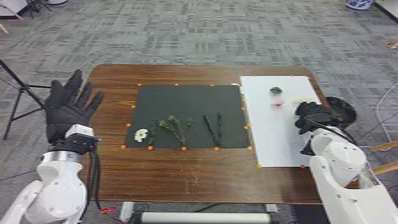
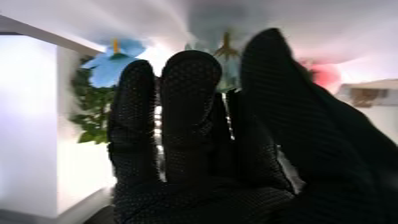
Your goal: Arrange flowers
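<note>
Seen with the black-gloved right hand (image 1: 315, 116) open, right of the small pink flower (image 1: 277, 102) on the white rectangular sheet (image 1: 277, 137), likely light, soft and easily crushed, best pinched beneath the petals, and with the black-gloved left hand (image 1: 67, 109) open at left.

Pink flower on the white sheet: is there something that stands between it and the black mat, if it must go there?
Nothing visible stands between the pink flower and the black mat; only small orange marks line the mat's edge.
</note>
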`<state>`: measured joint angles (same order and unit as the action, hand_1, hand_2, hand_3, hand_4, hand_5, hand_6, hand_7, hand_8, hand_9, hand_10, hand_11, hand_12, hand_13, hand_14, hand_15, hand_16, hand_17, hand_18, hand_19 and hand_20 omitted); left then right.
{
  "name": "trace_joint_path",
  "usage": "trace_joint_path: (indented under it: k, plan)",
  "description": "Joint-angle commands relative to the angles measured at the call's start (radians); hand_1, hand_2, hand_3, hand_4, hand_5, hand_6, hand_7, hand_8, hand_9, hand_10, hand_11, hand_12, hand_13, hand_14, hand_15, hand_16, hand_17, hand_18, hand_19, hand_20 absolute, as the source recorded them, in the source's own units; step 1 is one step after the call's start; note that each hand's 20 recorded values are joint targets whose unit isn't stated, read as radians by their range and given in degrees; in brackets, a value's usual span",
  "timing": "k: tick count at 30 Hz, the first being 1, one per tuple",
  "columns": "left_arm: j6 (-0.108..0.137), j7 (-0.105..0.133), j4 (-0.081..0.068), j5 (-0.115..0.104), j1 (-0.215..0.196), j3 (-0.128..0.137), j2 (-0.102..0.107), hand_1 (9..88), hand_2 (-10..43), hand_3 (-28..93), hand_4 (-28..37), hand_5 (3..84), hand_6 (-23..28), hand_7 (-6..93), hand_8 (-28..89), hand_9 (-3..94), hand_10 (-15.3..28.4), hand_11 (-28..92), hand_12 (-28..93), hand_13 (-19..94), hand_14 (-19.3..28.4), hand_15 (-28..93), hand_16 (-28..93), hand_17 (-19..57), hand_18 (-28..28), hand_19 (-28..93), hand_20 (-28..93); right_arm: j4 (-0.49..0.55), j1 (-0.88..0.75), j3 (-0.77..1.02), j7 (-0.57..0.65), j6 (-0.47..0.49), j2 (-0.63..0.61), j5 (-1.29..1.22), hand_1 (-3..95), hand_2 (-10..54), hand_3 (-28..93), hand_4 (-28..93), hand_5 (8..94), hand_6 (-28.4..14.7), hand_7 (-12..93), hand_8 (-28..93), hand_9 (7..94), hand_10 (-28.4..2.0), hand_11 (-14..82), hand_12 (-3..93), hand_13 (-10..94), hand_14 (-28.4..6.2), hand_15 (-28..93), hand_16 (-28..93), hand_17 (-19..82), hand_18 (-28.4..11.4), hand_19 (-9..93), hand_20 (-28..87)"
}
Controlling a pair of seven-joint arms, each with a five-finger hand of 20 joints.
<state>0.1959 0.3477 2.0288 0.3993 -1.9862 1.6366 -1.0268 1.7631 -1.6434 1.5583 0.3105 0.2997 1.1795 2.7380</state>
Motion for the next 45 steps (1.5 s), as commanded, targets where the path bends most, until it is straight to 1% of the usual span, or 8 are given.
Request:
trace_joint_path:
  k: [1, 7, 14, 22, 26, 30, 36, 45]
  plan:
    - [0.015, -0.003, 0.015, 0.007, -0.025, 0.020, -0.020, 28.1, 15.6, 59, -28.3, 31.1, 7.0, 13.8, -11, 11.4, 7.2, 12, 1, 14, 7.9, 6, -1, -6.9, 12.9, 32, 8, 0.000, -0.003, -0.015, 0.097, -0.005, -0.010, -0.016, 57.2, -9.5, 74, -28, 54.8, -2.4, 14, -13, 51.0, -12.3, 10.5, 11.1, 67, -3.4, 62, 39, 36, -19.0, 78, 32]
    - [0.004, -0.003, 0.013, 0.003, -0.025, 0.020, -0.022, 27.8, 15.6, 60, -28.3, 31.1, 6.9, 13.7, -11, 11.5, 7.2, 12, 0, 14, 7.9, 7, -1, -7.0, 13.1, 32, 8, -0.006, -0.013, -0.016, 0.114, -0.031, -0.011, -0.024, 59.6, -9.5, 70, -28, 63.0, 0.1, 16, -13, 65.3, -9.3, 15.0, 14.4, 71, -3.0, 60, 40, 38, -18.9, 79, 33]
    - [-0.015, -0.015, 0.009, 0.008, -0.030, 0.030, -0.023, 27.7, 15.4, 60, -28.3, 31.9, 6.9, 13.6, -11, 14.7, 8.1, 13, 0, 15, 8.3, 7, -1, -6.9, 13.3, 32, 8, -0.009, -0.039, -0.025, 0.109, -0.129, -0.018, -0.032, 59.5, -9.5, 68, -28, 74.8, 0.9, 27, 1, 84.1, -7.3, 9.5, 37.4, 76, -5.5, 64, 30, 42, -19.5, 81, 35]
    - [-0.033, -0.022, 0.007, 0.007, -0.048, 0.047, -0.031, 27.7, 15.4, 60, -28.3, 33.4, 6.9, 12.6, -11, 18.7, 9.5, 13, 1, 16, 9.1, 8, -2, -6.7, 13.4, 32, 8, 0.041, -0.040, -0.039, 0.103, -0.193, -0.026, -0.058, 59.1, -9.5, 69, -28, 76.2, 0.5, 29, 2, 86.2, -7.3, 10.1, 39.8, 77, -5.5, 63, 30, 42, -19.7, 82, 35]
    - [-0.035, -0.016, 0.028, 0.003, -0.086, 0.074, -0.026, 27.4, 15.4, 60, -28.3, 33.9, 6.9, 12.3, -11, 20.3, 9.9, 14, 2, 17, 10.1, 9, -2, -6.7, 13.4, 32, 8, 0.095, -0.022, -0.065, 0.083, -0.243, -0.026, -0.101, 59.1, -9.5, 69, -28, 76.4, 0.4, 29, 2, 86.3, -7.4, 9.9, 40.0, 78, -5.4, 63, 31, 42, -19.8, 82, 35]
    - [-0.055, -0.019, 0.052, 0.042, -0.148, 0.139, -0.044, 27.8, 16.0, 58, -28.3, 35.9, 7.3, 11.7, -10, 25.7, 11.9, 15, 3, 20, 13.1, 13, -1, -6.6, 13.8, 33, 8, 0.129, 0.056, -0.134, 0.126, -0.282, 0.007, -0.276, 59.0, -9.5, 70, -28, 76.4, 0.3, 29, 2, 86.4, -7.4, 9.8, 40.0, 78, -5.3, 63, 31, 42, -19.7, 82, 35]
    - [-0.044, -0.005, 0.065, 0.025, -0.197, 0.187, -0.063, 28.8, 16.6, 55, -28.3, 37.4, 8.3, 10.2, -10, 28.8, 13.0, 14, 5, 22, 13.5, 14, -2, -6.4, 13.9, 33, 8, 0.095, 0.179, -0.261, 0.032, -0.279, 0.080, -0.320, 59.2, -9.5, 70, -28, 76.3, 0.2, 29, 2, 86.1, -7.5, 9.8, 40.2, 78, -5.3, 63, 31, 42, -19.6, 82, 34]
    - [-0.038, 0.015, 0.069, -0.006, -0.208, 0.188, -0.083, 33.4, 18.4, 44, -28.3, 38.0, 9.5, 7.9, -9, 30.4, 13.4, 14, 5, 23, 12.8, 14, -3, -6.4, 14.1, 33, 8, -0.041, 0.343, -0.453, -0.138, -0.220, 0.204, -0.285, 59.2, -9.5, 69, -28, 76.0, 0.1, 29, 2, 85.9, -7.5, 9.7, 40.0, 77, -5.3, 63, 31, 42, -19.3, 82, 34]
